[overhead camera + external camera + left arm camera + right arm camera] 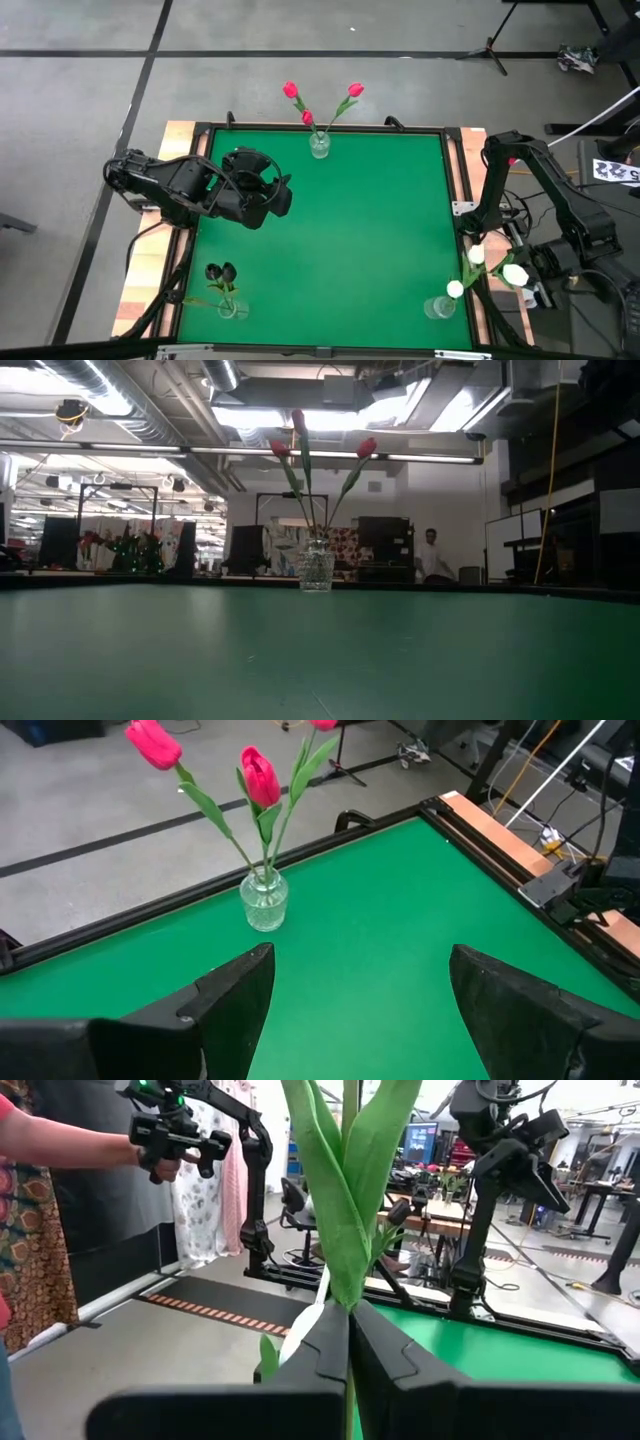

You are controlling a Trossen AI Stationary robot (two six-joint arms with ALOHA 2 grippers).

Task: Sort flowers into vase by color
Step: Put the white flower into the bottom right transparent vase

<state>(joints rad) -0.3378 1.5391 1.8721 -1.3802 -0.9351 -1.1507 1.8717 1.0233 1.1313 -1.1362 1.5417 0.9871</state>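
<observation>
1. The bench (330,220) carries a green mat with three glass vases, and the landmark here is the red-tulip vase (319,146) at its far edge.
2. The left gripper (262,190) hovers over the mat just short of that vase, jaws spread wide and empty, and the wrist view looks toward the red tulips (260,777).
3. The right gripper (350,1342), well away from that vase at the near right corner, has its jaws shut on a green stem (347,1200) that stands upright between them.
4. White tulips (487,266) sit there in the white-tulip vase (438,308); dark tulips (220,272) stand at the opposite near corner.
5. Judging by this, the right arm is nearer the held stem's vase.
</observation>
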